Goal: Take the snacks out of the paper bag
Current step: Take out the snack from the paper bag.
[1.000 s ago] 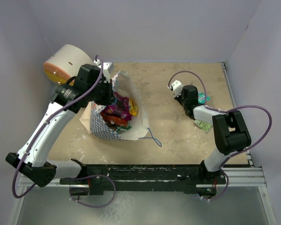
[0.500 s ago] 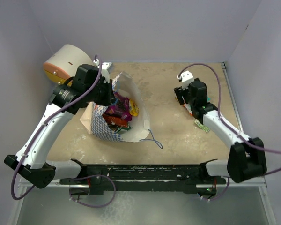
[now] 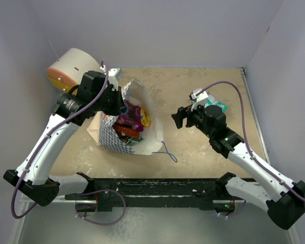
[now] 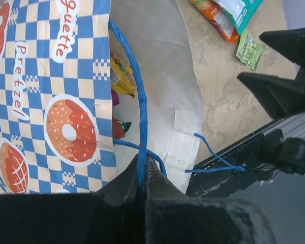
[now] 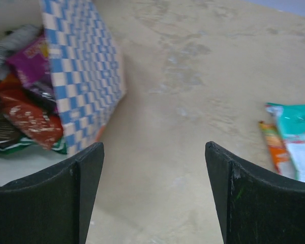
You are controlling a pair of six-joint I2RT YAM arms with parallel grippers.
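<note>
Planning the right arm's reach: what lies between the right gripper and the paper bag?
Nothing: bare table separates the open right gripper from the paper bag, in both top and right wrist views.

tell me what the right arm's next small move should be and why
Probably ease the right hand leftward into the mouth of the paper bag, toward the snacks piled inside. That hand is open and empty and faces the opening. The left hand is shut on the blue cord handle, holding the bag open.
</note>
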